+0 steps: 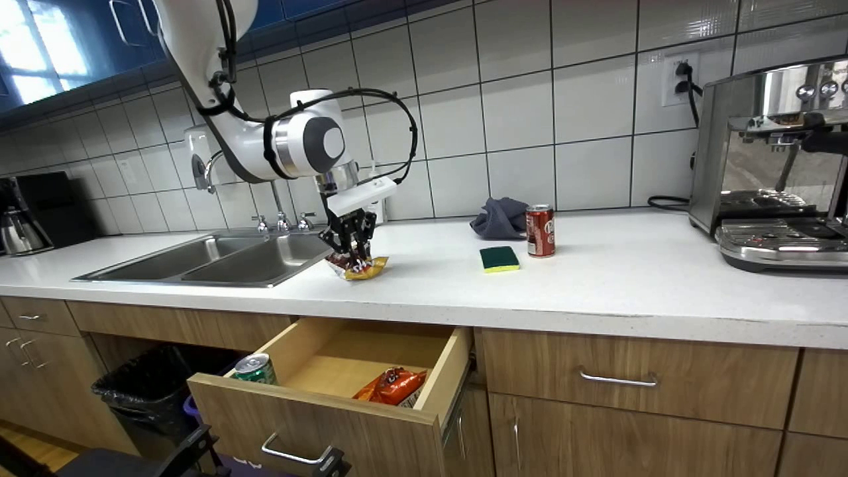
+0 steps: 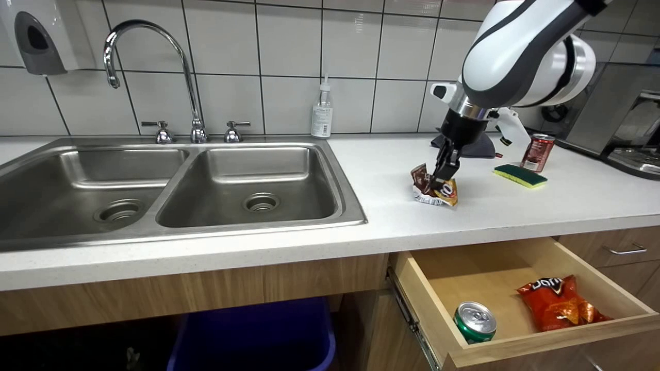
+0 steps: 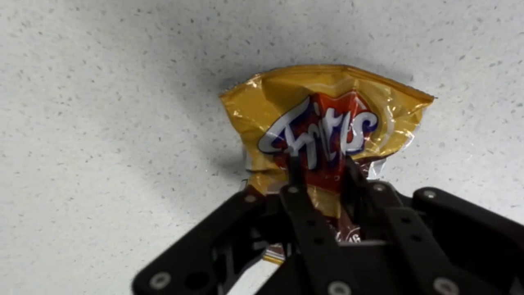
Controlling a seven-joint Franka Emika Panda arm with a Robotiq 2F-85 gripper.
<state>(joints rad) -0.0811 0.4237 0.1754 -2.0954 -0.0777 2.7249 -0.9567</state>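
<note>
The gripper is narrow: it holds a chip bag, whose middle part is squeezed between the two fingers. This bag is shiny and full of wrinkles. One end is golden yellow and spreads like a fan to a flat, sealed edge. On this yellow part is a red patch with thick white letters, which have a blue border and are bent by the folds. The part toward the other end is brown, and some silvery pieces show at the sides. In both exterior views the bag is on the white counter, near the sink, crumpled around the fingertips. Farther along the counter are a sponge, a red can and a dark cloth. Below, an open drawer contains a green can and a red bag.
</note>
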